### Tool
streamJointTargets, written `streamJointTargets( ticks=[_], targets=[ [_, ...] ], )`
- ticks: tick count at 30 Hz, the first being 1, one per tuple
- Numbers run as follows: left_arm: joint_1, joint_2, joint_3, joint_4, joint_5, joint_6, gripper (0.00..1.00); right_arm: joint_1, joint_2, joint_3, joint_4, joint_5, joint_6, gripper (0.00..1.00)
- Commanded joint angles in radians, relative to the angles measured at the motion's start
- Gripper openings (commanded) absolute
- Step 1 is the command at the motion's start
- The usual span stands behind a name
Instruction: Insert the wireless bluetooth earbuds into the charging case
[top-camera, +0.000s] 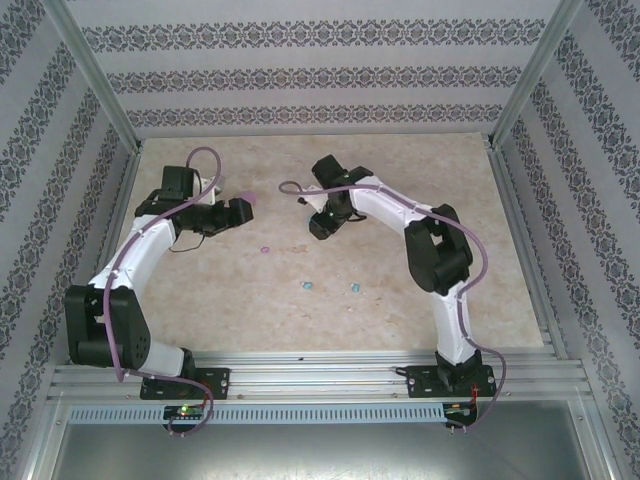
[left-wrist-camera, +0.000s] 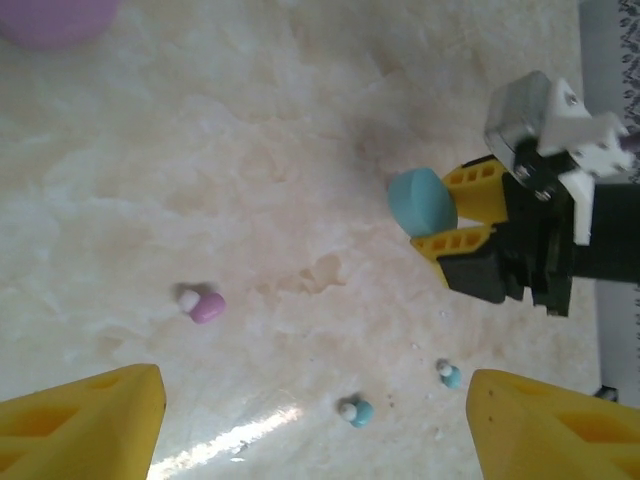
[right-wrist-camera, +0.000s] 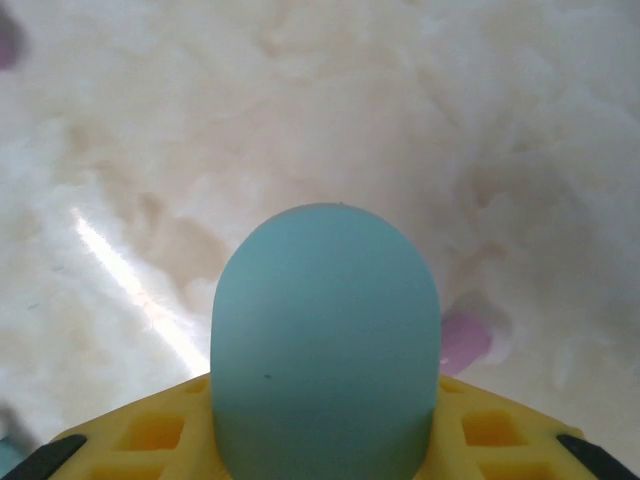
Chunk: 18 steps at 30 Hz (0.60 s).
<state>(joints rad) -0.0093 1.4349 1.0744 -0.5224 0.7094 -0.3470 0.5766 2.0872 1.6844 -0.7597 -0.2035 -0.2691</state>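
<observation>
Right gripper (left-wrist-camera: 437, 212) has its fingers clamped on the light-blue egg-shaped plastic case (right-wrist-camera: 325, 340), probably steadying it for loading. Left gripper (left-wrist-camera: 315, 388) gapes wide, empty. A tiny pink plastic earbud (left-wrist-camera: 206, 305) lies just ahead of its fingertips, and the nearest light-blue earbud (left-wrist-camera: 355, 410) lies farther off on the table.

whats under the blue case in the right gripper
Bare table and a pink nub, likely an earbud, peeking out beside the blue case. The case, clamped in the right gripper, covers whatever lies straight beneath it.
</observation>
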Motion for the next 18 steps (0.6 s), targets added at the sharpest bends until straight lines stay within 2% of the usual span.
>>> streamJointTargets(
  ticks=[1, 10, 15, 18],
  targets=[
    [-0.033, 0.000, -0.017, 0.041, 0.075, -0.084, 0.77, 0.038, -0.118, -0.096, 0.103, -0.068, -0.008, 0.37],
    [-0.169, 0.052, 0.046, 0.113, 0.174, -0.211, 0.75, 0.087, -0.297, -0.195, 0.168, -0.131, 0.034, 0.37],
    [-0.215, 0.057, -0.003, 0.316, 0.245, -0.356, 0.75, 0.102, -0.345, -0.195, 0.167, -0.146, 0.041, 0.37],
    [-0.227, 0.063, 0.000, 0.323, 0.248, -0.364, 0.72, 0.107, -0.366, -0.201, 0.171, -0.154, 0.042, 0.36]
  ],
)
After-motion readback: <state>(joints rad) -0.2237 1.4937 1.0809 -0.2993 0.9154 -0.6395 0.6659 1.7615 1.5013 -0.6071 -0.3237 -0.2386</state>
